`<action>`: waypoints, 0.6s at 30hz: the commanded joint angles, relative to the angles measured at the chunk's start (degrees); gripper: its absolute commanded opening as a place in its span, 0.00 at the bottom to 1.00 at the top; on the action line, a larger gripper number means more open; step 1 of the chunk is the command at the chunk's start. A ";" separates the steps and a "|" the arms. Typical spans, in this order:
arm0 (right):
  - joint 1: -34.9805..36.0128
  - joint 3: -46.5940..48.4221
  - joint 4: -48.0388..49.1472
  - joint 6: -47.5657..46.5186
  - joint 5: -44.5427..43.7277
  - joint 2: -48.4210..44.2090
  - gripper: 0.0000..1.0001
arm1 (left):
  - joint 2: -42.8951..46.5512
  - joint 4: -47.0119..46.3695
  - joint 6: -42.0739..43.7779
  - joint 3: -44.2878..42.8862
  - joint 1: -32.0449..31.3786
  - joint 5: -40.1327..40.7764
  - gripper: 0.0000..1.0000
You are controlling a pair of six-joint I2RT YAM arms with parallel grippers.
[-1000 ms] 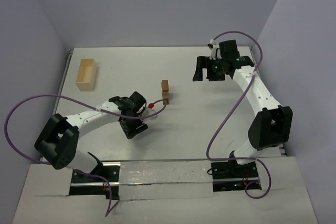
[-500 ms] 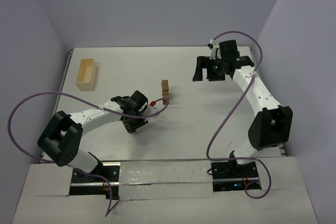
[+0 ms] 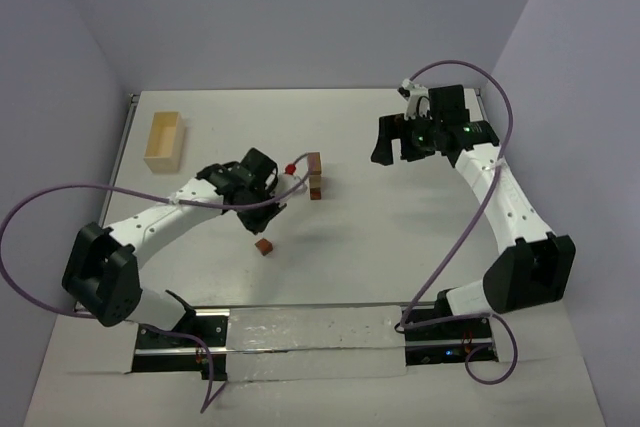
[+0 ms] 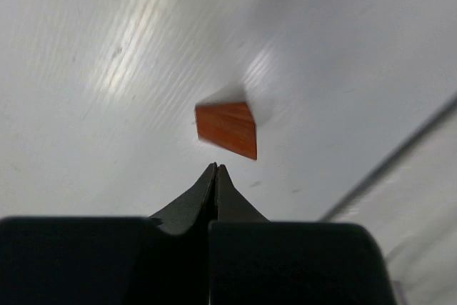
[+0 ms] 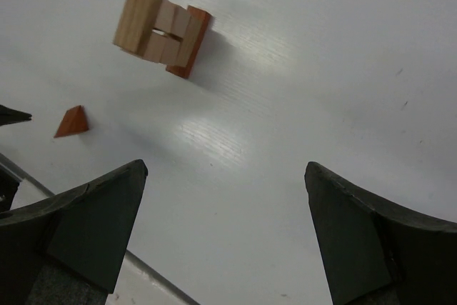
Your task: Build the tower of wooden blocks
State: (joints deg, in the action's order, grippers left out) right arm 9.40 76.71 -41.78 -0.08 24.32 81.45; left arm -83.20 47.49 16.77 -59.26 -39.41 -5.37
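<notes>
The tower (image 3: 315,175), a narrow stack of tan blocks on a reddish-brown base, stands mid-table and also shows in the right wrist view (image 5: 163,30). One small reddish-brown wood block (image 3: 264,246) lies loose on the table, alone. My left gripper (image 3: 265,217) hovers just above and behind it, shut with nothing between its fingers. In the left wrist view the block (image 4: 227,128) lies on the table beyond the closed tips of the left gripper (image 4: 216,168), apart from them. My right gripper (image 3: 395,147) is held high at the back right, open and empty (image 5: 225,169), looking down on the tower and the loose block (image 5: 72,122).
A pale wooden box (image 3: 164,141) sits at the back left of the table. Purple cables loop from both arms; a red connector (image 3: 290,166) on the left arm's cable hangs close to the tower. The table's near edge strip (image 3: 300,332) runs between the arm bases.
The left gripper has shut on nothing and risen toward the tower, uncovering the reddish block on the table. The right arm has shifted a little, its gripper still open.
</notes>
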 commanded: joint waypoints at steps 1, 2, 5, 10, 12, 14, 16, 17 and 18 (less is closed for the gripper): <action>2.32 1.35 2.96 -6.94 3.94 -7.19 1.00 | 5.98 2.41 -9.53 -12.23 5.07 -19.02 0.00; 3.47 1.54 3.11 -7.64 3.64 -8.13 1.00 | 6.37 2.22 -11.20 -14.25 6.34 -21.43 0.00; 9.02 1.36 5.15 -8.94 0.30 -10.87 1.00 | 5.40 1.22 -15.70 -18.15 13.41 -31.30 0.00; 15.26 0.63 5.35 -8.75 -6.25 -11.11 1.00 | 2.36 5.55 -10.16 -21.46 12.68 -29.73 0.12; 15.47 -0.17 5.61 -7.57 -6.84 -10.56 1.00 | 2.11 6.44 -9.89 -19.66 10.88 -21.89 0.36; 15.38 -0.73 5.95 -5.71 -9.38 -9.64 1.00 | 1.39 7.07 -11.41 -16.10 8.18 -14.94 0.47; 14.73 -0.99 5.82 -4.10 -9.68 -8.92 1.00 | 1.72 5.91 -13.55 -13.41 6.30 -10.66 0.54; 13.22 -1.36 5.97 -2.24 -9.18 -8.52 1.00 | 1.94 4.58 -15.50 -11.25 4.90 -7.64 0.60; 10.95 -1.47 5.95 -0.97 -8.58 -7.83 1.00 | 1.86 3.88 -17.28 -9.98 3.13 -4.78 0.63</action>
State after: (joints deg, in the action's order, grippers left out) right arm 24.08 76.06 -38.16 -5.44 17.53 72.20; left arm -80.86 50.80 4.30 -72.91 -32.60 -21.77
